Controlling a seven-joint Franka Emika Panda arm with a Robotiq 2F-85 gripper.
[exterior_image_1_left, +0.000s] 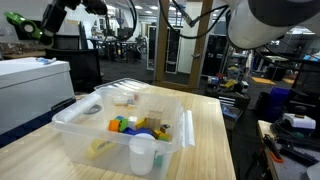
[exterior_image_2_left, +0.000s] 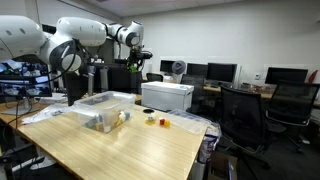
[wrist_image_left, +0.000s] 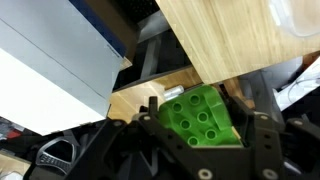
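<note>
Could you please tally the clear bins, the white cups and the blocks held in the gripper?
clear bin: 1
white cup: 1
green block, held in the gripper: 1
Total: 3

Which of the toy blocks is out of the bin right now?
The green studded block, gripped in the claw in the air, and a few red and yellow ones on the table; the other blocks lie in the clear bin.

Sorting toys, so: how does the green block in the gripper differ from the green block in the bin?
The held block sits clamped in the gripper, high off the table; the binned block lies loose among other colours. Only the held block shows studs. Both are green.
</note>
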